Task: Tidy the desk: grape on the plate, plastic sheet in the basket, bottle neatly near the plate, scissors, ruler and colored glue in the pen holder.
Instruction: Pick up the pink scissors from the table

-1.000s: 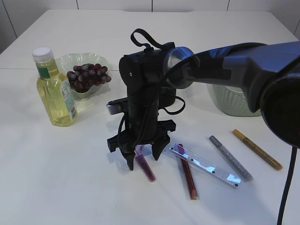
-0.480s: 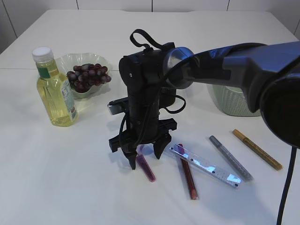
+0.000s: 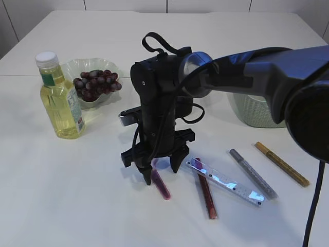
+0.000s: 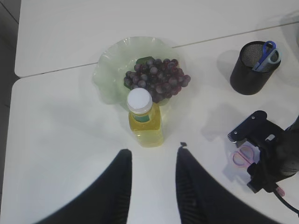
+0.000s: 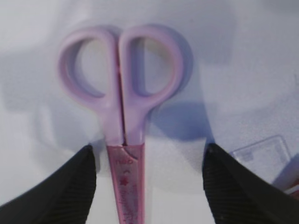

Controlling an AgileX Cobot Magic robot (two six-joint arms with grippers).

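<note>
Pink scissors point(image 5: 122, 116) lie closed on the white table, blades in a pink sheath point(image 3: 161, 186). My right gripper point(image 3: 162, 174) hangs over them, open, one finger on each side of the sheath and apart from it point(image 5: 149, 148). My left gripper point(image 4: 153, 151) is open and empty, high above the bottle point(image 4: 145, 119). The grapes point(image 3: 96, 82) lie on the pale green plate point(image 3: 72, 67), with the bottle point(image 3: 60, 98) just left of it. The clear ruler point(image 3: 226, 181) and red point(image 3: 205, 191), silver point(image 3: 252, 174) and gold point(image 3: 281, 163) glue pens lie to the right. The plastic sheet is out of view.
A black mesh pen holder point(image 4: 253, 70) with blue-handled scissors inside stands behind the right arm. It is hidden in the exterior view. A pale green basket point(image 3: 254, 110) sits at the right rear, partly behind the arm. A seam between table tops point(image 4: 224, 39) runs past the plate.
The right gripper has stayed at the same height around the pink scissors and drifted a little to the right. Its jaws stay equally wide, and nothing else has moved.
</note>
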